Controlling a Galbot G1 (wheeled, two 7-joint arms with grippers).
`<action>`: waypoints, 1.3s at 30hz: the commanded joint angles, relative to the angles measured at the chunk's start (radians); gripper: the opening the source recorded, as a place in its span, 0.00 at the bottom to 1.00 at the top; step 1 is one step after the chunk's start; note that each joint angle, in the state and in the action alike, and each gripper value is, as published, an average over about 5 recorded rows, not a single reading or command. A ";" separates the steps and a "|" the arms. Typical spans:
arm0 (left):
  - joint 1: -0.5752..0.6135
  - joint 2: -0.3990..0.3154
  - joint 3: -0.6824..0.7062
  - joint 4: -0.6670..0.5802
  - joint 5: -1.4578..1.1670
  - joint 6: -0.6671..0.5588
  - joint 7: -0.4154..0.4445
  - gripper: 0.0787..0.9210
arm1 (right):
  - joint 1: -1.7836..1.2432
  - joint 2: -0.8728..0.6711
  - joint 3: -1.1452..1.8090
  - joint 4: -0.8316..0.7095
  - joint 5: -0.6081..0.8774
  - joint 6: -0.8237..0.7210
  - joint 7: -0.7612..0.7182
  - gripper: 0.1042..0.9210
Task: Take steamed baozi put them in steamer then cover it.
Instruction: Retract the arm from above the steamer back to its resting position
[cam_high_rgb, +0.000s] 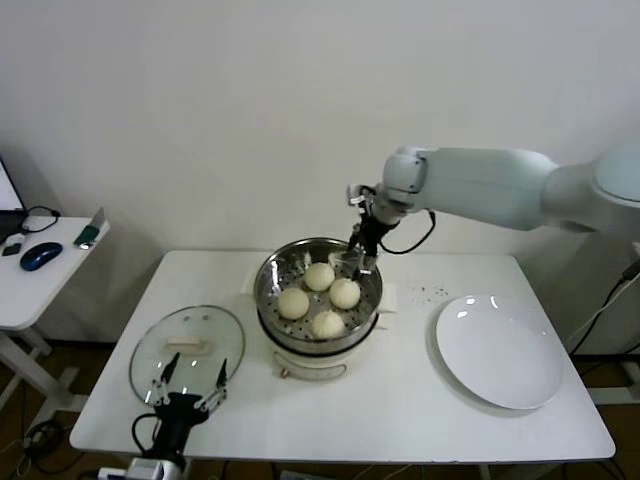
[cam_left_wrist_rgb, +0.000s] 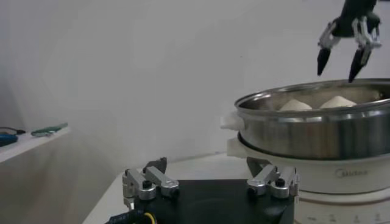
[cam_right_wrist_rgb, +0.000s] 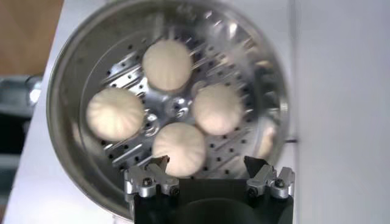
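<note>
Looking down from the head camera, I see four small round cream-white steamed buns lying together on the perforated tray inside the round shiny stainless-steel steamer pot, which stands on its white base in the middle of the white worktop. My right end effector hangs just above the far rim of the pot, fingers spread, grasping nothing. The round clear glass lid with a cream-white bar handle lies flat on the worktop to the left of the pot, apart from it. My left end effector waits at the near edge of the lid, fingers also released and empty. A flat white round plate rests on the right side.
</note>
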 joint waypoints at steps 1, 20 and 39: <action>-0.021 0.000 -0.008 0.009 0.048 0.004 -0.005 0.88 | -0.039 -0.378 0.199 0.222 0.027 0.137 0.300 0.88; -0.019 -0.011 -0.030 -0.002 0.186 0.058 0.014 0.88 | -1.274 -0.689 1.474 0.439 -0.207 0.356 0.701 0.88; -0.072 0.044 -0.068 0.021 0.642 0.120 -0.022 0.88 | -2.001 -0.322 2.211 0.572 -0.416 0.279 0.760 0.88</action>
